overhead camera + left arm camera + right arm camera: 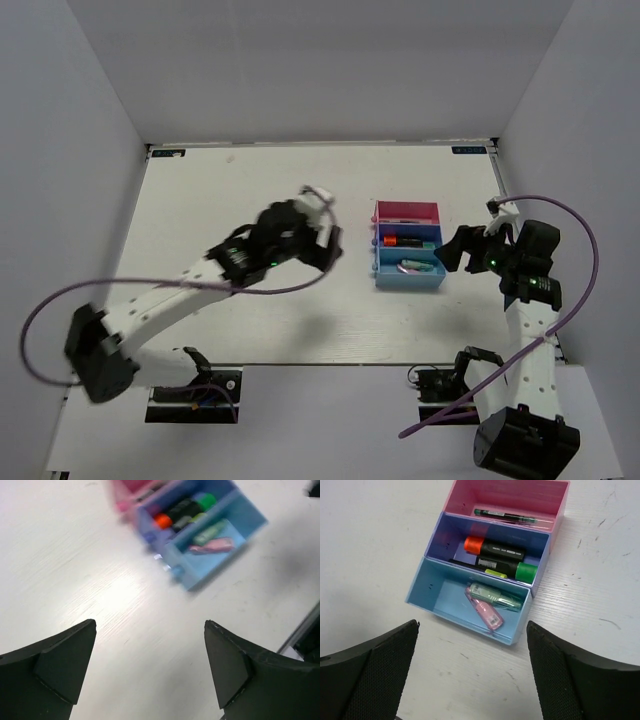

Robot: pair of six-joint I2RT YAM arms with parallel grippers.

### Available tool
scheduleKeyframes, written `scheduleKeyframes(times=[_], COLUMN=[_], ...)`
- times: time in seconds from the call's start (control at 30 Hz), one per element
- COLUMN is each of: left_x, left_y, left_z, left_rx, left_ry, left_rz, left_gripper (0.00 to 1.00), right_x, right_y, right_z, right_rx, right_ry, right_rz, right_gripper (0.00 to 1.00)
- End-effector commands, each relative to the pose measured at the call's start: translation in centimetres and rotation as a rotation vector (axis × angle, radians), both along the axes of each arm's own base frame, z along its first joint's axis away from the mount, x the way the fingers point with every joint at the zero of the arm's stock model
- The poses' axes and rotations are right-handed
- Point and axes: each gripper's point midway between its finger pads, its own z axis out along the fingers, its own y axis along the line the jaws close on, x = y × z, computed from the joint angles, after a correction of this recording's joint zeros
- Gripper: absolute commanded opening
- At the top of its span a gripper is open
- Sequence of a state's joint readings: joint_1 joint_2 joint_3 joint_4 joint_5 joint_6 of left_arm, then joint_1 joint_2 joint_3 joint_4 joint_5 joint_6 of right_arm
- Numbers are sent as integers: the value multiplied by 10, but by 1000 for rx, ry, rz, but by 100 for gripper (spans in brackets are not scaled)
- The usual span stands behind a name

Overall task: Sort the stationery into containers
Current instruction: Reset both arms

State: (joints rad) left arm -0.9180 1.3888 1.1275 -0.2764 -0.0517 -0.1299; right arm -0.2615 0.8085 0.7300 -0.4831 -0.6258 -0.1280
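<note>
Widest first: the white table (250,330) carries everything, and both arms reach in over it. The left gripper (325,245) hovers with its fingers spread wide and nothing between them. The right gripper (455,250) is just as wide apart and just as empty.

The row of three joined containers sits between the two grippers. It is just in front of and below the right gripper's fingertips, and further ahead of the left gripper, off toward its right finger. From the right wrist, the light blue tray (440,592) lies nearest the fingers, the dark blue tray (452,535) behind it, and the pink tray (547,515) farthest out.

Now the contents. In the dark blue tray are an orange-capped black marker (492,546) and a green-capped black marker (507,566), side by side. In the light blue tray a pale green marker (495,595) lies touching a pink marker (485,611). In the pink tray there is one thin dark pen (510,516).

Every piece of stationery I can find sits inside a tray, so I'd call the sorting done, or all but done. What's left looks like backing both arms away.
</note>
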Motion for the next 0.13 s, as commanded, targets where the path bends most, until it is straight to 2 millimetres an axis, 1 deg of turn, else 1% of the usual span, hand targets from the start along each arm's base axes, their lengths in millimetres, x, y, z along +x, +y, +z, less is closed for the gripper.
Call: scheduleKeyframes(times=[0.0,0.03,0.07,0.1], left_x=[-17,-19,-23,-34], left_y=[105,127,147,160], left_z=[-43,-34,-31,-57], left_rx=[-23,-64,-87,-51], left_ry=[193,184,186,231], left_rz=[293,337,373,386], left_gripper=[100,100,100,100], right_x=[6,6,6,7], right_y=[3,6,8,8], right_z=[11,11,10,8], right_rx=[109,122,135,144], right_ry=[0,-4,-5,2], right_rz=[-88,-72,-66,-65], right_gripper=[90,90,90,90])
